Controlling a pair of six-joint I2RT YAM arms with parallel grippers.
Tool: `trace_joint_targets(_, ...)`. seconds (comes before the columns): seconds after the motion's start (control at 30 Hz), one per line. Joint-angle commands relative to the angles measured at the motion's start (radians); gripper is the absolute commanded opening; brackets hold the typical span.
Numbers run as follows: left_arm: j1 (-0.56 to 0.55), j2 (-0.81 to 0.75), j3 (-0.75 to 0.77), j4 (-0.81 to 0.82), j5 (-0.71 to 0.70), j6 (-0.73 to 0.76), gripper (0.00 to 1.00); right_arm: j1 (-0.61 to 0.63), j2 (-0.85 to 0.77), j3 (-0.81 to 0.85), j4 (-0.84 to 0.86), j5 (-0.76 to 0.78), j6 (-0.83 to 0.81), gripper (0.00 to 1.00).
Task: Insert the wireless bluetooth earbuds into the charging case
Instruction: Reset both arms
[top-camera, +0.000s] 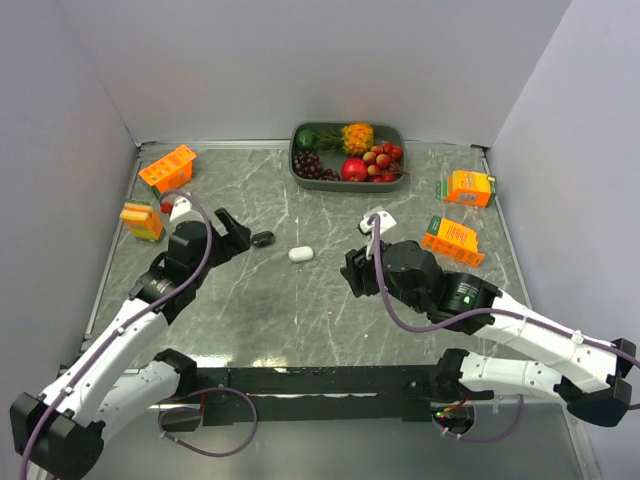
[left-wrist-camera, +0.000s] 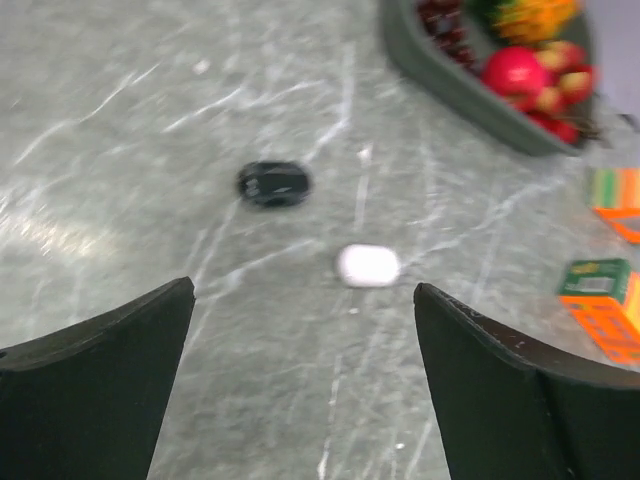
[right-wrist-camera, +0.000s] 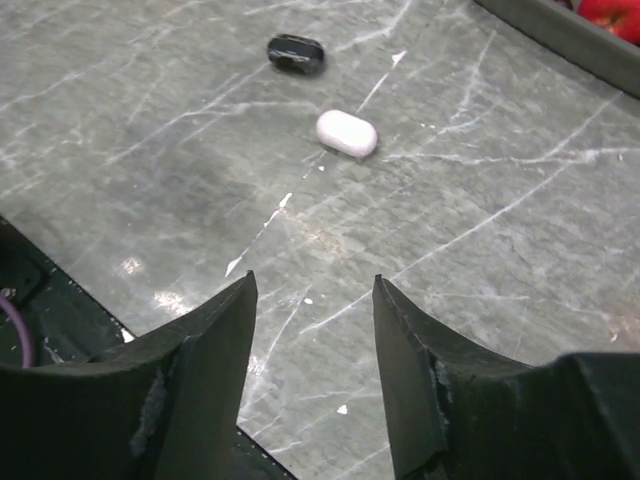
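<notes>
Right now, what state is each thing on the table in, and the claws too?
Left claw: open, empty.
Right claw: open, empty.
White charging case: lying flat, looks shut, untouched.
Black charging case: lying flat, apart from the white one, lid unclear.
Fruit tray: full of fruit.
Earbuds: none in view.

Open tabletop (top-camera: 300, 310) all around black case (top-camera: 263, 238) and white case (top-camera: 301, 254), fruit tray (top-camera: 340, 184) well behind them.
</notes>
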Motion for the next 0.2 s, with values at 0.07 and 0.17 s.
trace_joint_targets(0.07,0.004,0.044,-0.017,-0.086,-0.065,-0.089,0.96,-0.017,0.021,0.022,0.050,0.040,0.070,0.63)
trace_joint_targets(0.17,0.004,0.060,0.007,-0.115,-0.073,-0.087,0.96,-0.017,0.033,0.042,0.029,0.038,0.091,0.67)
